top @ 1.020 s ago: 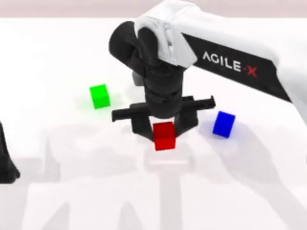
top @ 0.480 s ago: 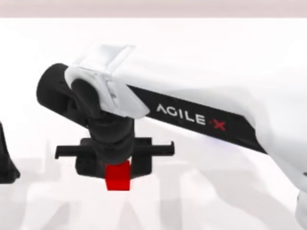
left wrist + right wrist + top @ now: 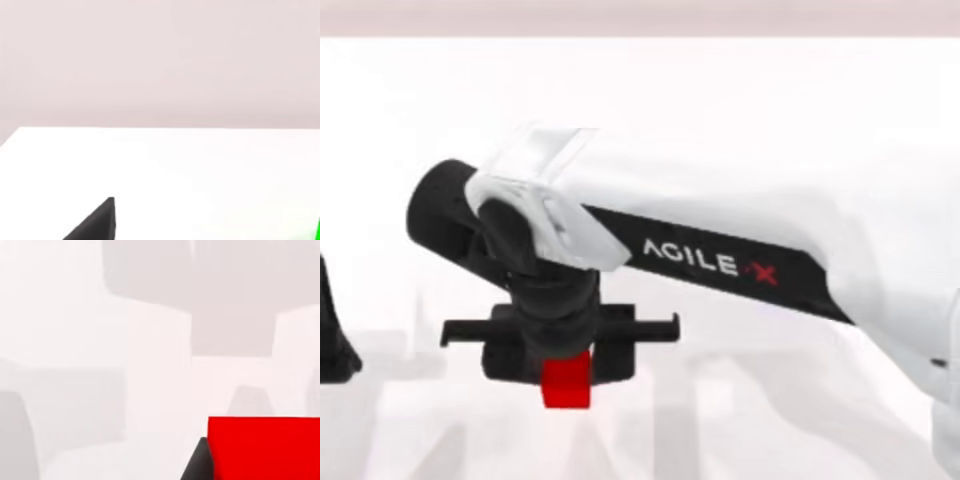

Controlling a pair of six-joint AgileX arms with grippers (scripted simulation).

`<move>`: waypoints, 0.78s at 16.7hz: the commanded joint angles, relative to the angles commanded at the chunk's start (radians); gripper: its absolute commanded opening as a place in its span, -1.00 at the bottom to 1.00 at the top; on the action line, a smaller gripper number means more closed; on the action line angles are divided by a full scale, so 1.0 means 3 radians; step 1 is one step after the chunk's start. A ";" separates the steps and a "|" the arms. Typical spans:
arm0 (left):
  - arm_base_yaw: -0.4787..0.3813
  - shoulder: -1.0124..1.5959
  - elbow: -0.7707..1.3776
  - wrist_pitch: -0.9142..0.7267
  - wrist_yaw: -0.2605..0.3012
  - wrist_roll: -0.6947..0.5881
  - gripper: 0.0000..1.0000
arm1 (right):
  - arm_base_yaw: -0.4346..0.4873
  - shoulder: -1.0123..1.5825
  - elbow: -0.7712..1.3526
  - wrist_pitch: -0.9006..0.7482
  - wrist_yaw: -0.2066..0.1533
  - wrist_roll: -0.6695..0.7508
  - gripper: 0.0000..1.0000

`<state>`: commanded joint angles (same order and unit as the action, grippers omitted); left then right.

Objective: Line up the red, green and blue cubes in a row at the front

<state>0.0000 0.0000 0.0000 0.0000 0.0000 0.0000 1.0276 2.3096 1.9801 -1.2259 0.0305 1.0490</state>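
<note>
Red cube (image 3: 566, 383) clamped between right gripper (image 3: 565, 372) jaws, front-left of centre.

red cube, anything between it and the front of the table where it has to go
Nothing visible. The right pincer holds the red cube near the front; the table ahead shows only shadows.

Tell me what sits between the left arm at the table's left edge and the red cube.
Nothing: in the top view the white table is bare between the left arm and the red cube held by the right hand.
</note>
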 joint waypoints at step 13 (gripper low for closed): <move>0.0000 0.0000 0.0000 0.0000 0.0000 0.0000 1.00 | 0.0027 0.0067 -0.0404 0.0465 0.0002 0.0000 -0.25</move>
<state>0.0000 0.0000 0.0000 0.0000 0.0000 0.0000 1.0356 2.3299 1.8590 -1.0865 0.0310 1.0490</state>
